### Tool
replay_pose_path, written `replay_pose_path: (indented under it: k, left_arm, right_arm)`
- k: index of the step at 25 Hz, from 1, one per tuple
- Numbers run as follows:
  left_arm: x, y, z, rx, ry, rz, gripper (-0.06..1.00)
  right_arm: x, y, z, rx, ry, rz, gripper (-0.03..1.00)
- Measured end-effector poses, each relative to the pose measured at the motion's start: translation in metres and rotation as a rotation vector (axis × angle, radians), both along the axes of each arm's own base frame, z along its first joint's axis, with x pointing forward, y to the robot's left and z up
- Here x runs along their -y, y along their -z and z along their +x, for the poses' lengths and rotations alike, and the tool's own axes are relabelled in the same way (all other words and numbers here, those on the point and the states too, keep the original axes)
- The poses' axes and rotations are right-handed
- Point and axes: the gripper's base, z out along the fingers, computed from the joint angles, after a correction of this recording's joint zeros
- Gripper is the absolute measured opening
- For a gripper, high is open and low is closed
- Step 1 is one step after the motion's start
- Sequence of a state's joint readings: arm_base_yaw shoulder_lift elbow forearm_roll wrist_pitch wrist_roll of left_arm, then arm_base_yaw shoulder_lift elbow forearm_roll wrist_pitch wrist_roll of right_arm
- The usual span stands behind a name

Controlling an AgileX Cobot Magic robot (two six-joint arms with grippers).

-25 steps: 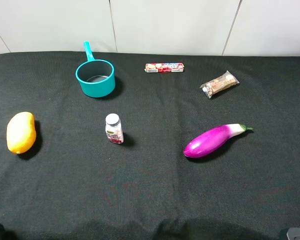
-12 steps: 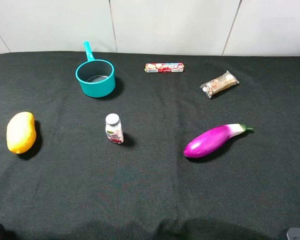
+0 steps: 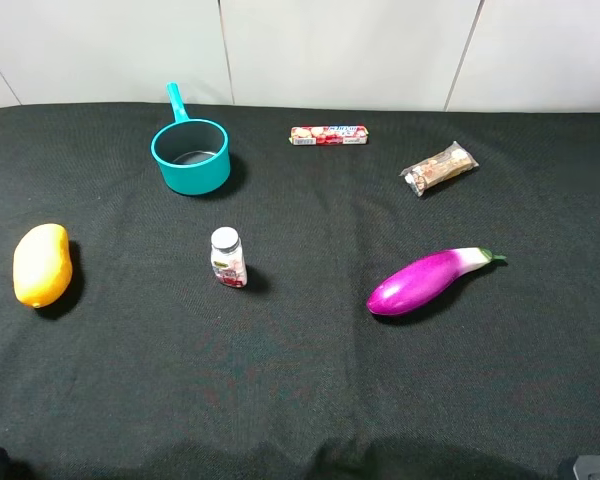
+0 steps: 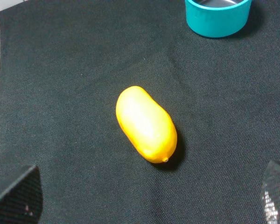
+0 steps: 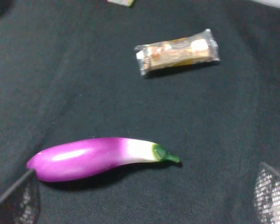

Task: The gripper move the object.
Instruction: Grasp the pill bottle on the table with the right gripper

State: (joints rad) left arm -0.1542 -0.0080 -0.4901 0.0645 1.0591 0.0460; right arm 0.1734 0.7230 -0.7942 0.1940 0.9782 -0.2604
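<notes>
The small clear bottle [image 3: 227, 257] with a white cap and a red-and-white label stands upright on the black cloth, left of centre. It shows in neither wrist view. My left gripper [image 4: 144, 198] is open; only its two fingertips [image 4: 16, 196] show, spread wide above the cloth near a yellow mango [image 4: 146, 124]. My right gripper [image 5: 144, 198] is open, its fingertips [image 5: 270, 193] spread wide near the purple eggplant [image 5: 91, 157]. Neither gripper holds anything, and both are well away from the bottle.
A teal saucepan [image 3: 190, 155] sits at the back left and the mango [image 3: 42, 264] at the far left. A long red candy tube [image 3: 328, 135] and a wrapped snack bar [image 3: 439, 168] lie at the back. The eggplant [image 3: 425, 280] lies right of centre.
No object on the cloth has moved. A small dark shape now shows at the right edge of the exterior view.
</notes>
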Motion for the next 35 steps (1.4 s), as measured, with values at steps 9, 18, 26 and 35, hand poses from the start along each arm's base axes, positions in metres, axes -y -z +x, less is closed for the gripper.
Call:
replay_pose_path:
  k: [9,18,26,35]
  left_arm:
    - [0.0,0.0,0.0,0.0,0.0,0.0,0.99]
    - [0.0,0.0,0.0,0.0,0.0,0.0,0.99]
    - [0.0,0.0,0.0,0.0,0.0,0.0,0.99]
    - [0.0,0.0,0.0,0.0,0.0,0.0,0.99]
  right_arm:
    - [-0.038,-0.003,0.043,-0.075,-0.19,-0.083,0.69]
    - [-0.092,0.004,0.08,-0.102,-0.367,-0.174,0.69]
    - [-0.148,0.007,0.098,-0.104,-0.516,-0.241,0.69]
    - [-0.203,0.023,0.105,-0.179,-0.638,-0.294,0.69]
